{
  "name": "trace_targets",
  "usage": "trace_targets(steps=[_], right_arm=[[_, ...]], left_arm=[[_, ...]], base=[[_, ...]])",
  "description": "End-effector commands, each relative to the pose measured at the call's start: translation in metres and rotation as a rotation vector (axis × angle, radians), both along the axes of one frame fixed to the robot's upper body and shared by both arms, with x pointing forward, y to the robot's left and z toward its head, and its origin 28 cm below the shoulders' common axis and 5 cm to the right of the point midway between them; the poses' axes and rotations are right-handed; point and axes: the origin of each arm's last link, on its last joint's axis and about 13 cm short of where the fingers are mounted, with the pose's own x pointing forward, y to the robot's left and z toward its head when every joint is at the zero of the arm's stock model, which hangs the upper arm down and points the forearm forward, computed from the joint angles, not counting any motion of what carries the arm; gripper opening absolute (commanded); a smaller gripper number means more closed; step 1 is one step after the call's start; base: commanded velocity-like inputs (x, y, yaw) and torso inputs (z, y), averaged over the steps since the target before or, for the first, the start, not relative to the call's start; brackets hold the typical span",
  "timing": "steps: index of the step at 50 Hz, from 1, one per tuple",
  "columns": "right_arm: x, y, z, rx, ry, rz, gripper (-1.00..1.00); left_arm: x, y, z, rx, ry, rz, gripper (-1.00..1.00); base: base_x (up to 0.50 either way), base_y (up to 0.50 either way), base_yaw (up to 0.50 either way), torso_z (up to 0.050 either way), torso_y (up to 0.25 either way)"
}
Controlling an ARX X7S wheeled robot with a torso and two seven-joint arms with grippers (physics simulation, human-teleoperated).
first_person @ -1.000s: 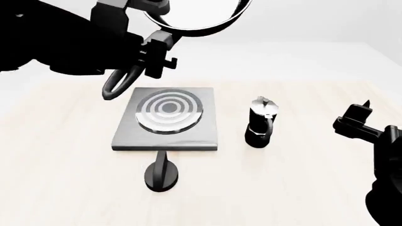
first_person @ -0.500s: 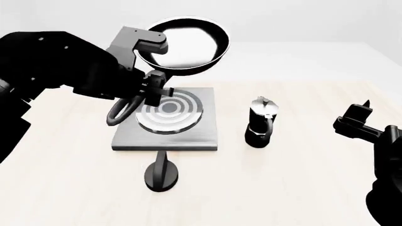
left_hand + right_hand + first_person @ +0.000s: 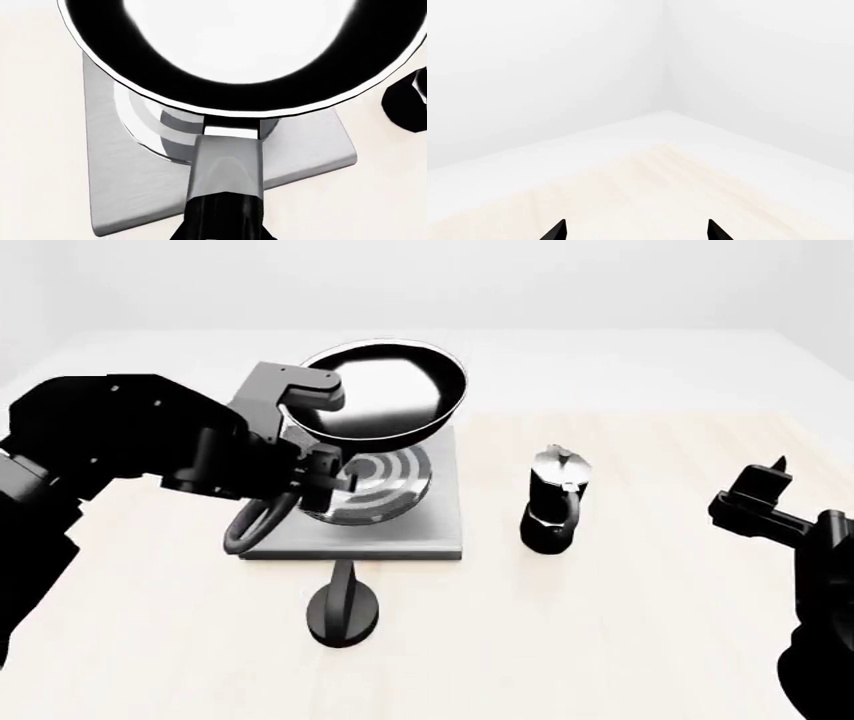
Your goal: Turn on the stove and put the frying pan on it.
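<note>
no readable text, labels, brands or numbers on any surface

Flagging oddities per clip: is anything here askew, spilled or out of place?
Only the frying pan: held by its handle in the left gripper, it hangs tilted above the stove, not yet seated on the burner. The moka pot stands upright beside the stove. Nothing is spilled.
</note>
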Motion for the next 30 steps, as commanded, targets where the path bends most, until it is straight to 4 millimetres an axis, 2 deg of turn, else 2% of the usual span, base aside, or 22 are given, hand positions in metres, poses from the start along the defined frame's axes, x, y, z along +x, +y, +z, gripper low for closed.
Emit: trace_targets(steps=[1,19,30], right_arm=[[0.0,-0.001,-0.001,0.003,0.001,-0.002,1.0],[0.0,-0.002,-0.003,0.005,0.004,-0.005,1.0],[0.0,-0.002,-0.004,0.007,0.006,-0.005,1.0]], left_arm=[[-0.005,-0.001,-0.004,-0.025,-0.027,0.013,-1.0],[-0.004,0.011,-0.021,-0.03,-0.012,0.114,-1.0],[0.0,0.01,-0.025,-0.025,0.0,0.094,-1.0]], base=[[0.0,0.0,0.0,0.0,0.0],[0.0,0.0,0.0,0.001,0.002],[0.0,0.0,0.0,0.0,0.002]])
